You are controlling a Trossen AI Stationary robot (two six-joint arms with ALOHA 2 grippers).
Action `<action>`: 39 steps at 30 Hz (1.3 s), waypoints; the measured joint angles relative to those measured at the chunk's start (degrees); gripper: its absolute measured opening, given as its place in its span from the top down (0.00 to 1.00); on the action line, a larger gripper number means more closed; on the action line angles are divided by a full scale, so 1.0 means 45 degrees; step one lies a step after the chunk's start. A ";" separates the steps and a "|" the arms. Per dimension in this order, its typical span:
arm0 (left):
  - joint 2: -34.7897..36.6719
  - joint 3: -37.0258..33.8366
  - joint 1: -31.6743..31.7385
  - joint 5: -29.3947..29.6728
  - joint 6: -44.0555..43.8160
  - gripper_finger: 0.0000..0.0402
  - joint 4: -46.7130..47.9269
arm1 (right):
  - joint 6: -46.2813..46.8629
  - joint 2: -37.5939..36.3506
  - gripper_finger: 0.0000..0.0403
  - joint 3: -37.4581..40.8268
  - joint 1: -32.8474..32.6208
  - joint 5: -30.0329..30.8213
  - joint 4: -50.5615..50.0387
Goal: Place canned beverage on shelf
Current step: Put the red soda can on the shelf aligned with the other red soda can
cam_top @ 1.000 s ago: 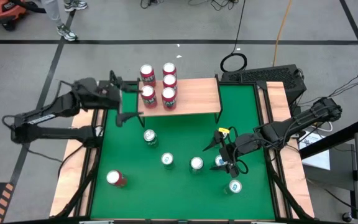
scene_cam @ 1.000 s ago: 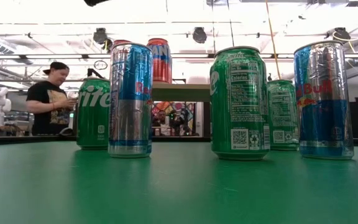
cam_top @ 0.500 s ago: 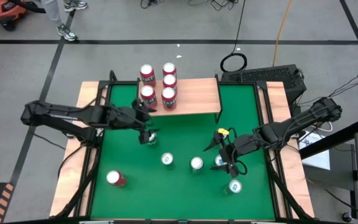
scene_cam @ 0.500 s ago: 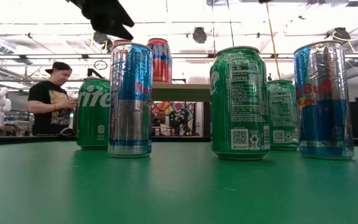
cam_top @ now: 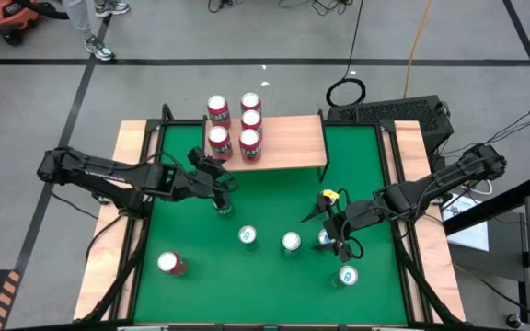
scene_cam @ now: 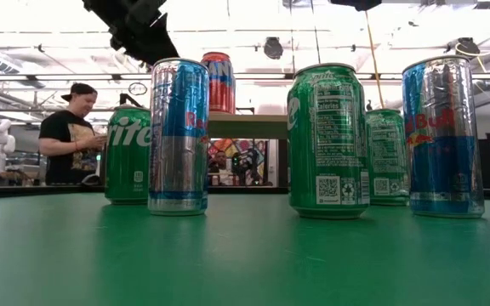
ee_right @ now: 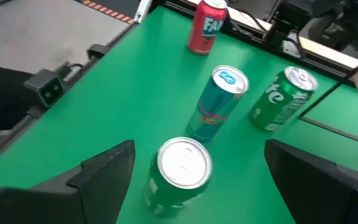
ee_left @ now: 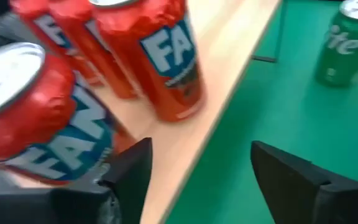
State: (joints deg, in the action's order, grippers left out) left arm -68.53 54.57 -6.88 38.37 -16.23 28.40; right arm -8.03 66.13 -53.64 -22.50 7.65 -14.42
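Observation:
The light-wood shelf (cam_top: 288, 142) stands on black legs at the table's far side. Several red Fanta cans (cam_top: 250, 142) stand upright on its left part and also show in the left wrist view (ee_left: 166, 56). My left gripper (cam_top: 220, 181) is open and empty. It hovers just in front of the shelf's left part, above a green Sprite can (cam_top: 221, 203), and it shows in the low view (scene_cam: 134, 25). My right gripper (cam_top: 328, 230) is open and empty. It is raised over the cans at the table's right. A green can (ee_right: 180, 167) shows below, between its fingers.
Upright on the green table are a Red Bull can (cam_top: 247, 236), a green can (cam_top: 290, 241), a can (cam_top: 348, 274) near the right front and a red Fanta can (cam_top: 171, 264) at the near left. A person (scene_cam: 68, 136) stands beyond the table.
My left gripper has gone from beside the shelf's left end toward the table's near edge and right. It now hangs in front of the shelf, above the Sprite can. It has come into the low view from above.

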 joint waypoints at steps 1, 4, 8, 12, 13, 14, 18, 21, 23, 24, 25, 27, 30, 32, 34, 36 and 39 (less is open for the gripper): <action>-0.0042 0.0000 -0.0008 0.0328 -0.0003 0.37 0.0000 | -0.0053 0.0000 0.13 0.0003 0.0000 0.0028 -0.0001; -0.0264 -0.0005 0.0041 0.0886 0.0005 0.42 0.0000 | -0.0118 0.0000 0.13 0.0003 0.0000 0.0028 0.0002; -0.0645 -0.0101 0.0190 0.1241 0.0034 0.46 -0.0082 | -0.0136 0.0000 0.13 0.0003 0.0000 0.0020 -0.0003; -0.0904 -0.0131 0.0368 0.1391 0.0019 0.49 -0.0086 | -0.0136 0.0000 0.13 0.0003 0.0000 0.0018 -0.0004; -0.0940 -0.0131 0.0381 0.1415 0.0022 0.49 -0.0075 | -0.0144 0.0000 0.13 0.0003 0.0000 0.0018 -0.0012; -0.0948 -0.0131 0.0381 0.1533 0.0024 0.49 -0.0058 | -0.0160 0.0000 0.13 0.0003 0.0000 0.0018 -0.0012; -0.0948 -0.0131 0.0371 0.2273 0.0281 0.50 0.0424 | -0.0180 0.0000 0.13 0.0003 0.0000 0.0018 -0.0049; -0.0948 -0.0131 0.0381 0.2579 0.0462 0.50 0.0608 | -0.0180 0.0000 0.13 0.0003 0.0000 0.0013 -0.0064; -0.0948 -0.0131 0.0426 0.2628 0.0642 0.50 0.0617 | -0.0180 0.0000 0.13 0.0003 0.0000 0.0013 -0.0110; -0.0948 -0.0131 0.0467 0.2628 0.0689 0.50 0.0617 | -0.0180 0.0000 0.13 0.0003 0.0000 0.0013 -0.0105; -0.0948 -0.0131 0.0534 0.2628 0.0690 0.50 0.0607 | -0.0180 0.0000 0.13 0.0003 0.0000 0.0013 -0.0105; -0.0948 -0.0131 0.0745 0.2628 0.0708 0.50 0.0593 | -0.0180 0.0000 0.13 0.0003 0.0000 0.0013 -0.0105; -0.0948 -0.0131 0.1058 0.2633 0.0780 0.50 0.0595 | -0.0180 0.0000 0.13 0.0003 0.0000 0.0013 -0.0105; -0.0948 -0.0131 0.1281 0.2627 0.0954 0.50 0.0587 | -0.0180 0.0000 0.13 0.0003 0.0000 0.0013 -0.0105; -0.0948 -0.0131 0.1505 0.2601 0.1130 0.50 0.0582 | -0.0180 0.0000 0.13 0.0003 0.0000 0.0013 -0.0105; -0.0948 -0.0131 0.1678 0.2590 0.1239 0.50 0.0578 | -0.0180 0.0000 0.13 0.0003 0.0000 0.0013 -0.0105; -0.0948 -0.0131 0.1809 0.2585 0.1261 0.50 0.0551 | -0.0180 0.0000 0.13 0.0003 0.0000 0.0008 -0.0105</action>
State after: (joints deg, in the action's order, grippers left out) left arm -72.79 53.98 1.26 50.00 -10.55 30.88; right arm -8.84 66.13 -53.63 -22.50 7.68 -14.90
